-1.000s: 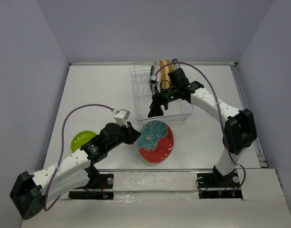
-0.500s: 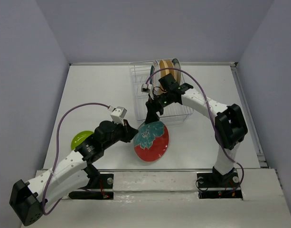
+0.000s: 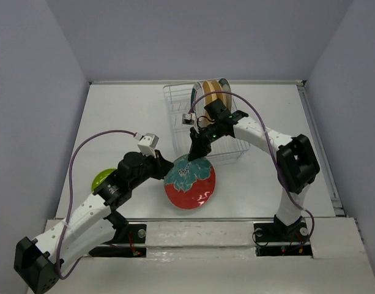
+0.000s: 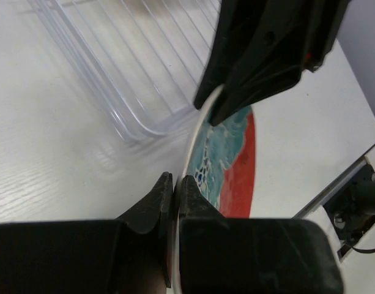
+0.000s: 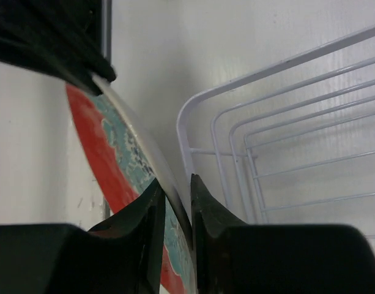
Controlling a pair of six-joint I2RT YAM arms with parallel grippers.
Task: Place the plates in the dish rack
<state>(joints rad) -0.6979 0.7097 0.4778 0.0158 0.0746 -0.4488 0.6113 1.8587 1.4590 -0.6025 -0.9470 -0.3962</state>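
**Top view.** The teal-and-red floral plate [image 3: 190, 184] sits tilted above the desk [image 3: 126, 116], just in front of the near edge of the dish rack [image 3: 175, 116] and not yet inside it. The left gripper [image 3: 165, 168] holds its left rim. The right gripper [image 3: 195, 153] meets its far rim. A second ago the right arm hung over the rack with its fingers spread and clear of the plate; it has since come down to the rim and drawn them in. The plate has also shifted slightly towards the left arm. Both arms now appear to share the plate, probably a handover before the rack is loaded. An orange-tan plate [image 3: 215, 92] stands upright with others at the rack's far end. A lime green plate [image 3: 100, 179] lies on the desk, half hidden by the left arm.

**Left wrist view.** The left fingers are pressed onto the pale rim, pinching it at the near edge. The right fingers bite the same rim further along, a contact the top view leaves uncertain. The rack's clear corner lies just beyond the plate.

**Right wrist view.** The rim runs between the right fingers, which sit tight on either face — a narrow pinch, not a spread. The rack's white wires lie just to the right, apart from the plate. Only the top view shows the other plates.
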